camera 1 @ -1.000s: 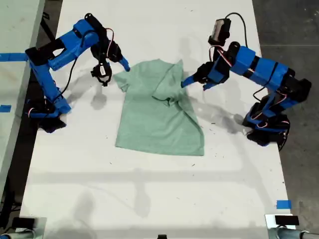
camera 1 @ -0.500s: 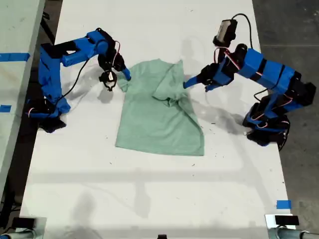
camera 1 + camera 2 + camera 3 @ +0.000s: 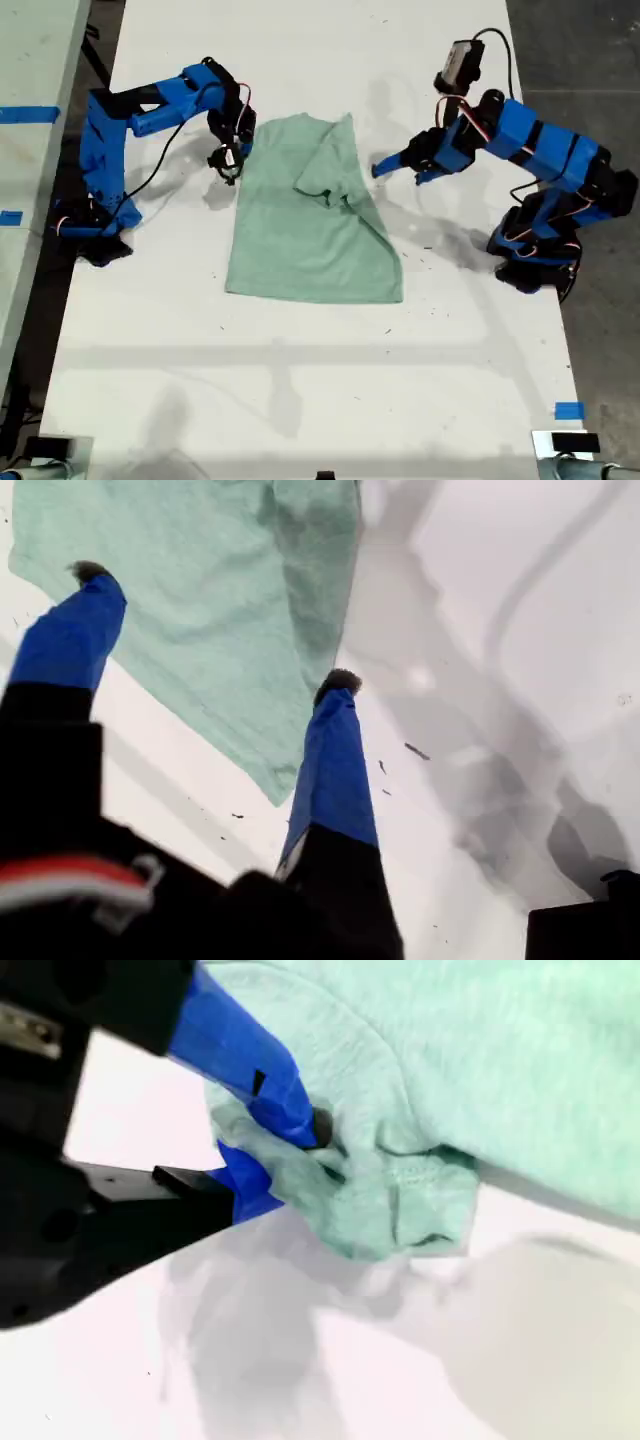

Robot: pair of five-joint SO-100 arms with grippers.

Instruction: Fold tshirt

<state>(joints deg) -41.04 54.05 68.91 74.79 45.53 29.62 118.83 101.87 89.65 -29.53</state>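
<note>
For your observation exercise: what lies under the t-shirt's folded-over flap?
More of the tshirt itself, on the white table. Whatever the flap covers is hidden.

Both arms are showing bright blue plastic links, black servo joints and thin black cables; my first hand (image 3: 215, 630) is wearing dark rubbery tips on blue fingers.

txt: none legible | labels/brands/nos: none | tshirt (image 3: 310, 225): plain, no print

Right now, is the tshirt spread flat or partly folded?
Partly folded: the tshirt has one sleeve side flapped over its middle, and my second end effector pinches the other sleeve.
</note>
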